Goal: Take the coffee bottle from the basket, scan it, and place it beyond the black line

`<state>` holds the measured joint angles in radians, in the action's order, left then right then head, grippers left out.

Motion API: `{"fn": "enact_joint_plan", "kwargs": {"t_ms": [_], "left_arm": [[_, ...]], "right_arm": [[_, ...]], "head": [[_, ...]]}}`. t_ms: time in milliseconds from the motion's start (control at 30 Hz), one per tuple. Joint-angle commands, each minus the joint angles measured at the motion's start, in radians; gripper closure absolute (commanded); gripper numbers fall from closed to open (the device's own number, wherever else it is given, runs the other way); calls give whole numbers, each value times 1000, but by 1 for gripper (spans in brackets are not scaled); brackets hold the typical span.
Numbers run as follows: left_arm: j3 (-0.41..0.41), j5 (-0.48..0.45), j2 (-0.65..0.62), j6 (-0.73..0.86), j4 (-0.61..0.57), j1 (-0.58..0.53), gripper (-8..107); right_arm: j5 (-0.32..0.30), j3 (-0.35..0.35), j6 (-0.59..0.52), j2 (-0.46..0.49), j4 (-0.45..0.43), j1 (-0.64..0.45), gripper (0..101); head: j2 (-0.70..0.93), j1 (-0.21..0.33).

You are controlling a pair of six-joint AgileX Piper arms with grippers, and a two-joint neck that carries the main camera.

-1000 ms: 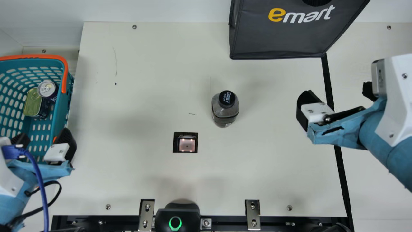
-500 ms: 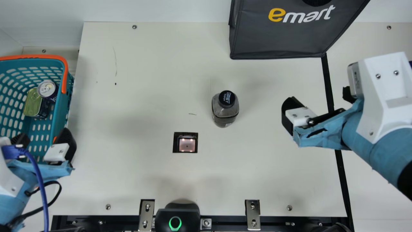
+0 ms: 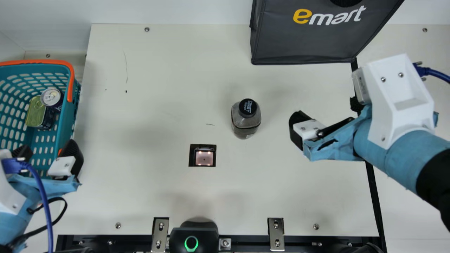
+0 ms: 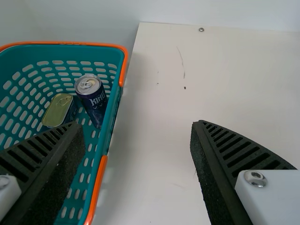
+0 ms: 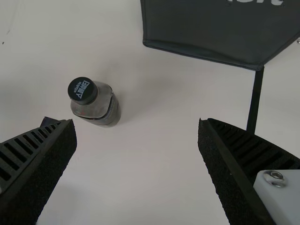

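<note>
Main view: coffee bottle (image 3: pixel 246 121) stands upright on table (image 3: pixel 161 196), outside basket (image 3: pixel 70 112), near scanner (image 3: pixel 204 158). Step seems regrasp with right gripper (image 3: pixel 327 110); scan done or not, cannot tell. Next: fingers around bottle, close.

Left wrist view: left gripper (image 4: pixel 136 124) wide apart, empty.

Right wrist view: right gripper wide apart, holds nothing; bottle near.

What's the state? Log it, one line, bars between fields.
coffee bottle upright on table, short of black line | right gripper open, empty | left gripper open, empty, near basket
</note>
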<state>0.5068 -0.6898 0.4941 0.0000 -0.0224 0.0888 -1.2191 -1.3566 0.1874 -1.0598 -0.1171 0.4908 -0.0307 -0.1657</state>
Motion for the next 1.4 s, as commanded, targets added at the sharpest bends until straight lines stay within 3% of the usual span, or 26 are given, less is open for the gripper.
{"fn": "enact_joint_plan", "kwargs": {"t_ms": [0,367,1000,1367], "left_arm": [[0,0,0,0,0,0,9],[0,0,0,0,0,0,9],[0,0,0,0,0,0,9],[0,0,0,0,0,0,9]], "right_arm": [[-1,-5,-3,-8,4,5,11],[-1,-26,-17,-60,17,37,11],[63,-20,-150,-152,93,-15,11],[92,-27,-155,-200,88,17,11]], "head": [[3,27],[3,27],[3,27],[3,27]]}}
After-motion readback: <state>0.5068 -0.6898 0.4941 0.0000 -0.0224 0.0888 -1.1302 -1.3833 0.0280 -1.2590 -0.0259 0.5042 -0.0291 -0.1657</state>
